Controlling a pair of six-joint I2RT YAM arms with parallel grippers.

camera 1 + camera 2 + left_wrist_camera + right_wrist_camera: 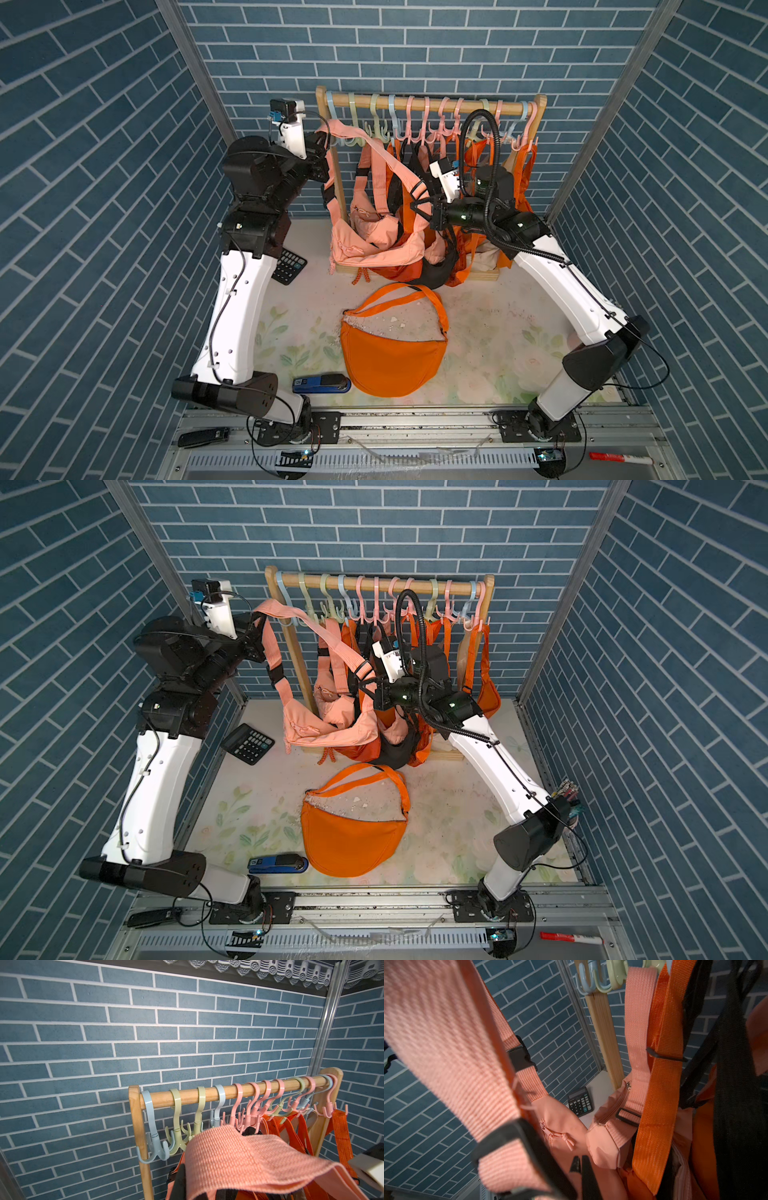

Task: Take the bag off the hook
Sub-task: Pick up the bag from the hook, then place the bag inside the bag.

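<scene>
Left claw (322, 140), clenched on the strap (376, 150) of the pink bag (365, 247) beside the left end of the rack (432, 104). The bag's body hangs low under that end, at the far edge of the bench (498, 324). Right claw (414, 204), fully closed, tips against the strap's black slider (512, 1128).

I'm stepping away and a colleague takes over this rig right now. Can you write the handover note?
Left gripper: shut on the pink strap, held out beside the rack.
Right gripper: shut, at the strap just above the pink bag; whether it pinches the strap is unclear.
Done: the strap looks lifted off the hooks, though this is not certain. An orange bag already lies on the table.
Left: carry the pink bag clear of the rack and set it down.
</scene>
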